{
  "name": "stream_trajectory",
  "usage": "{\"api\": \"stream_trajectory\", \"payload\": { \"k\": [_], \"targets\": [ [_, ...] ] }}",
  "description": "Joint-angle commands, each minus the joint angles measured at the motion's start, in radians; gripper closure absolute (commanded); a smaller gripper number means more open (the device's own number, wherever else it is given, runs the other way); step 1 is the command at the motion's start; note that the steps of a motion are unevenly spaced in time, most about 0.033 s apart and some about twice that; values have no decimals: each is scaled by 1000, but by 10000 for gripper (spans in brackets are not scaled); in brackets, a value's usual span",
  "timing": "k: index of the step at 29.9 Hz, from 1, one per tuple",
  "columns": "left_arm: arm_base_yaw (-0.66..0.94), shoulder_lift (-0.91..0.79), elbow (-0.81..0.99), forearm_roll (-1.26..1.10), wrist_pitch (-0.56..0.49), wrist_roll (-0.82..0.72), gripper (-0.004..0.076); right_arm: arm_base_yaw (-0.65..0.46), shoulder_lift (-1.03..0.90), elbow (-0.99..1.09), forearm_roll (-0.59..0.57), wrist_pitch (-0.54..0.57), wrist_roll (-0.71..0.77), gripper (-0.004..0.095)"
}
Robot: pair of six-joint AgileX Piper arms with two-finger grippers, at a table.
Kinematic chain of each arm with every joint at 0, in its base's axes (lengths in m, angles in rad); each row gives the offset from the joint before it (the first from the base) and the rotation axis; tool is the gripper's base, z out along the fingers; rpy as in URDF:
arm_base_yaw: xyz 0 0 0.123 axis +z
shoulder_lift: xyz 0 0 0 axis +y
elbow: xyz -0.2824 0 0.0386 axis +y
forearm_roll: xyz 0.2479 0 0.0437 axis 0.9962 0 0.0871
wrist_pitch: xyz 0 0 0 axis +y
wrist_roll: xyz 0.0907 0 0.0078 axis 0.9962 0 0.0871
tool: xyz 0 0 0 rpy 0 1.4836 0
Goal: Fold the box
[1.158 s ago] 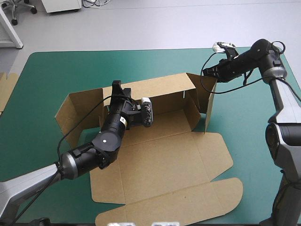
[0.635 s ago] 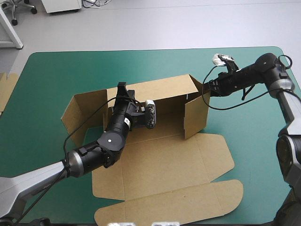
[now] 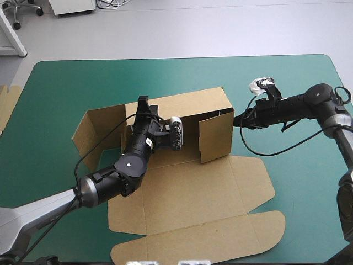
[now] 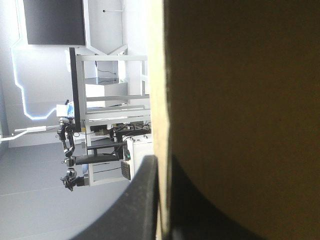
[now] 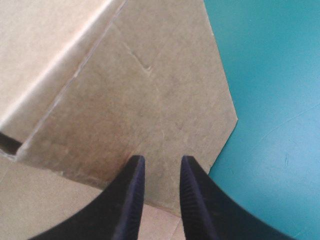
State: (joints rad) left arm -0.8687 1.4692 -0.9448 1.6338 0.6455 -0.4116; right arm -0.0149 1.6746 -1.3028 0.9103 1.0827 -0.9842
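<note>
Folding looks partway done: the box sits near the middle of the teal-green table, its back wall raised and 1 side flap turned inward at the end nearer the table's right edge. The left gripper pinches that wall's top edge. The right gripper grips nothing, its 2 fingers a narrow gap apart, tips at the flap. Hold the wall upright and press the flap squarely along its crease.

left arm: black, white dot, grey rear link | right arm: black, grey link | fingers: black fins
</note>
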Motion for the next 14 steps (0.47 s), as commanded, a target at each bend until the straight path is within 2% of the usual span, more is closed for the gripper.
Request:
{"api": "stream_trajectory", "payload": {
  "k": [1,14],
  "targets": [
    [0,-26,-30,37,4,-11,734,3,-52,-18,49,40,-33,669],
    [0,-26,-30,37,4,-11,734,7,-60,-18,47,145,-72,659]
  ]
}}
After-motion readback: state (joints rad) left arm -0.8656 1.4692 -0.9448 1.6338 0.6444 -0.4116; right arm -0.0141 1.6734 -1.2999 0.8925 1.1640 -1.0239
